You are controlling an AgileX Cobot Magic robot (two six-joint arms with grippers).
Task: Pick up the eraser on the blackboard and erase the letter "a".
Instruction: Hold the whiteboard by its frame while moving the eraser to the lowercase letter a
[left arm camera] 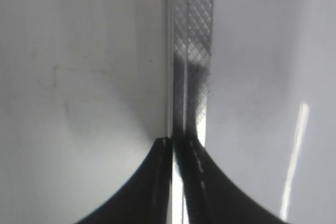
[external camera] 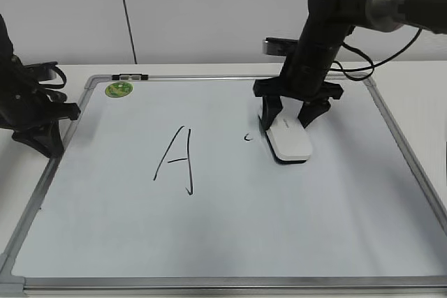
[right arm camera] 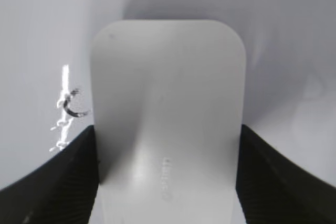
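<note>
The white eraser (external camera: 290, 141) lies flat on the blackboard (external camera: 279, 228), right of centre. My right gripper (external camera: 288, 120) stands over its far end, with a finger pressed against each long side. In the right wrist view the eraser (right arm camera: 168, 77) fills the gap between the fingers of this gripper (right arm camera: 168, 129). Just left of the eraser, a small curved black mark is all that shows of the letter "a" (external camera: 246, 137); it also shows in the right wrist view (right arm camera: 76, 106). My left gripper (external camera: 47, 146) is shut and empty at the board's left edge.
A large black capital "A" (external camera: 178, 158) is drawn left of centre. A round green sticker (external camera: 119, 89) sits at the board's far left corner. In the left wrist view, the board's metal frame (left arm camera: 194, 51) runs under the shut left gripper (left arm camera: 176, 142).
</note>
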